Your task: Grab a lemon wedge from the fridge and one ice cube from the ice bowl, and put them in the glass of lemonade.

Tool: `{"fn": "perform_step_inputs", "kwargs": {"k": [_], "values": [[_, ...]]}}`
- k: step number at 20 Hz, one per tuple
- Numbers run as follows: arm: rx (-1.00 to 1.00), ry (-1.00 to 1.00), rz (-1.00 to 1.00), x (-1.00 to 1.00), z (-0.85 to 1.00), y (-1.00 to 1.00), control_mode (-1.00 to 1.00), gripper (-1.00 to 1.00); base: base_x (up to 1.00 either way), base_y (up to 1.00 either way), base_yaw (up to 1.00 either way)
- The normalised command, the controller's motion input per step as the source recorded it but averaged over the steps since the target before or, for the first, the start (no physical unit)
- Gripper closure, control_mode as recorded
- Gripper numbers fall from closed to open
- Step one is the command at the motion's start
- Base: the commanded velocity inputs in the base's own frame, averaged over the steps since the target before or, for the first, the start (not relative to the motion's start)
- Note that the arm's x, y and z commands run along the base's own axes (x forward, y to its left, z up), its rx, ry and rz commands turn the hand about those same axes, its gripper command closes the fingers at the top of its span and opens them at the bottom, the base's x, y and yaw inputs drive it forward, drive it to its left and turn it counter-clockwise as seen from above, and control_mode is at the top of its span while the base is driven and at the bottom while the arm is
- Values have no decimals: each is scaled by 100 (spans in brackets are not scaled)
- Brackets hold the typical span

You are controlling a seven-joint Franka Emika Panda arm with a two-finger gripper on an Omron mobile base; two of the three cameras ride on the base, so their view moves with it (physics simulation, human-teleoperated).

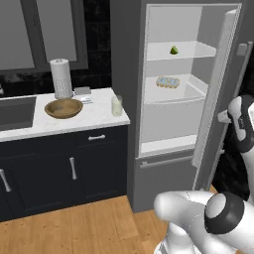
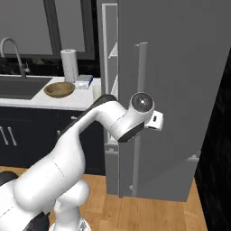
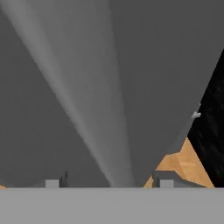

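The fridge (image 1: 173, 99) stands with its upper door (image 2: 180, 90) swung wide, showing white shelves. The lemon wedge (image 1: 174, 50) sits on the upper shelf (image 1: 198, 49), near the middle, and a flat tray of food (image 1: 167, 82) lies on the shelf below it. On the white worktop (image 1: 94, 116) to the left of the fridge, the glass of lemonade (image 1: 117, 105) stands upright near the right edge, closest to the fridge. The ice bowl (image 1: 63, 108) rests toward the middle of the worktop, just in front of the paper towel roll (image 1: 61, 78), which stands at the back edge. Whether an ice cube lies in the bowl cannot be made out. A sink (image 1: 15, 113) occupies the left end of the worktop.

The end effector (image 3: 109, 183) is close against the outer face of the open door, beside the long vertical bar handle (image 2: 140, 90). Its two fingertips (image 3: 53, 182) stand well apart on either side of the handle, released and holding nothing.
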Motion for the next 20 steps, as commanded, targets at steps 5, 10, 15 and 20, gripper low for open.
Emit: {"fn": "perform_step_inputs", "kwargs": {"k": [5, 10, 15, 20], "values": [[-2, 3, -1, -76, 40, 0, -100, -100, 0, 0, 0], [-7, 10, -8, -61, 47, 5, -100, -100, 0, 0, 0], [-12, 4, -8, -20, 34, 55, -100, -100, 0, 0, 0], [-13, -3, -8, 29, 1, 98, -100, -100, 0, 0, 0]]}}
